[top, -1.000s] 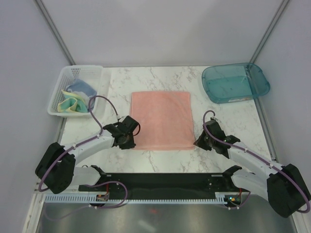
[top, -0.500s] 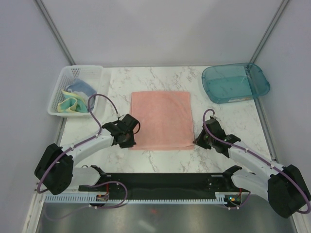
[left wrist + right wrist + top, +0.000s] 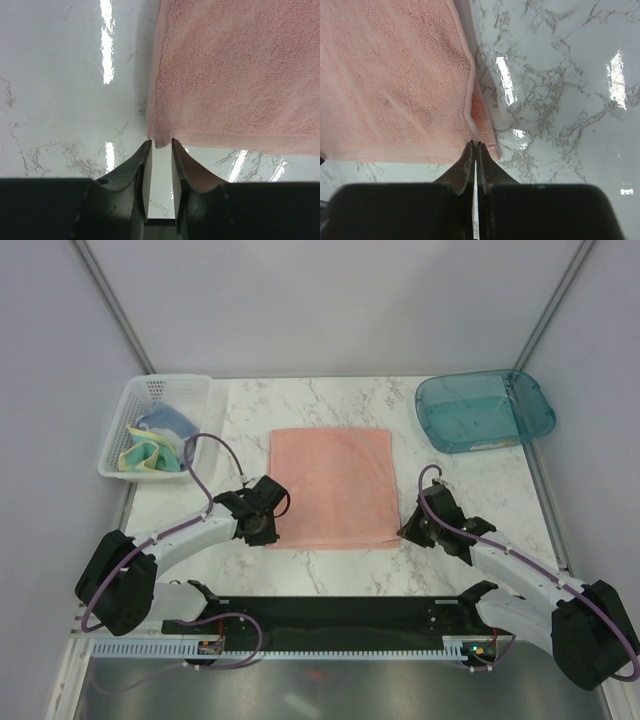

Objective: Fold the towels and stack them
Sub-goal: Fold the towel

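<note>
The salmon-pink towel [image 3: 335, 485] lies flat in the middle of the marble table. My left gripper [image 3: 268, 530] is at its near-left corner. In the left wrist view that gripper [image 3: 160, 144] is open by a narrow gap, and the towel [image 3: 235, 75] has its corner tip just at the fingertips. My right gripper [image 3: 408, 530] is at the near-right corner. In the right wrist view it [image 3: 476, 144] is shut on the towel's [image 3: 395, 85] raised right hem. A pale-yellow towel [image 3: 140, 455] and a grey-blue towel [image 3: 165, 422] lie crumpled in the basket.
A white slotted basket [image 3: 150, 390] stands at the back left. A teal translucent tub [image 3: 530, 400] stands at the back right. Bare marble lies between the pink towel and both containers. Grey walls close in the table.
The left gripper's jaws have parted a little at the towel's near-left corner after closing there. The right gripper stays shut at the near-right corner. The towel has not shifted.
</note>
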You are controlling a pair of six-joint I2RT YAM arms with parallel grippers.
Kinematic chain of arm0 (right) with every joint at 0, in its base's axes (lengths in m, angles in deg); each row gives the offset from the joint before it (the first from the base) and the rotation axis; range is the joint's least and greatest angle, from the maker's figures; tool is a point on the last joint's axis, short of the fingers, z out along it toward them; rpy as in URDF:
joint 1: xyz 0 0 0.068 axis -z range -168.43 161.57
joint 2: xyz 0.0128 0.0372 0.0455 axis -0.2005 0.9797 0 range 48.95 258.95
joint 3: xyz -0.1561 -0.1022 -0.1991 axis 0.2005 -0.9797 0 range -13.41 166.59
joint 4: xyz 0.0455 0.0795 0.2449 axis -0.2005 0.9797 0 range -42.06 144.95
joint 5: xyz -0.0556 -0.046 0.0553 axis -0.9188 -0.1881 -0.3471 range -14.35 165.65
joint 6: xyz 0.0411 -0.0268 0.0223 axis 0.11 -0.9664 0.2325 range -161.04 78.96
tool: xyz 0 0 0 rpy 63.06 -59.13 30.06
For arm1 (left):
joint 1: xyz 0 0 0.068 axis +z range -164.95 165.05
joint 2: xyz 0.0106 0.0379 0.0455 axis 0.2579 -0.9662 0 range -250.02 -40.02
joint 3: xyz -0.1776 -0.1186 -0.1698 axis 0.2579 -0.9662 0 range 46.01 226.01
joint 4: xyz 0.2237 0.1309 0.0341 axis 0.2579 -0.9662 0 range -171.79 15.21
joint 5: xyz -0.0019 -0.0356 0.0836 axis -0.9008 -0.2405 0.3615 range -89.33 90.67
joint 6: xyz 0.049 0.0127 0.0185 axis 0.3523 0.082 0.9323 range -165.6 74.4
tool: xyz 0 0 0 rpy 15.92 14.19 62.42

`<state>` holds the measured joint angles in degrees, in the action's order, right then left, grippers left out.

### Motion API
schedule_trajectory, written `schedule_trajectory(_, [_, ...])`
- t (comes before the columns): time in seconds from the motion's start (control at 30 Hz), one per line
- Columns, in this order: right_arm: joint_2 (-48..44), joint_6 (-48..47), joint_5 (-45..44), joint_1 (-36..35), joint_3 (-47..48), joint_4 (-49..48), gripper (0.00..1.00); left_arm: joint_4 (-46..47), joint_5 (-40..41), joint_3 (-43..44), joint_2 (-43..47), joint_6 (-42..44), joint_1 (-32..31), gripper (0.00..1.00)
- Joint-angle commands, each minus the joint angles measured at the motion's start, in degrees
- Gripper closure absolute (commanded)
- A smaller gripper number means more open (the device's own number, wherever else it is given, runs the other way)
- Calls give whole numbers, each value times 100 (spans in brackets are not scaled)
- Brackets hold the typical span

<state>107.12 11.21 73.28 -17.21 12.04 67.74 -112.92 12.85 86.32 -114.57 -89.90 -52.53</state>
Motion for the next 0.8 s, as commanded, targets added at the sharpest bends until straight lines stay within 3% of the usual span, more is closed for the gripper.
schedule_trajectory(0.0, [-104, 22, 44, 3, 135, -54, 100, 104, 232, -6, -25, -176, 23, 71])
schedule_trajectory(0.23, [-175, 40, 70, 3, 56, -72, 100, 236, 223, 20, -122, -185, 23, 69])
schedule_trajectory(0.37, [-201, 40, 79, -5, 21, -81, 100, 245, 223, 29, -219, -194, 23, 74])
schedule_trajectory(0.53, [-254, -4, 158, 12, 47, -72, 100, 166, 249, 72, -52, -167, 23, 98])
schedule_trajectory(0.77, [-193, -180, 228, -5, 398, 226, 100, -659, 381, 688, 414, -115, 23, 98])
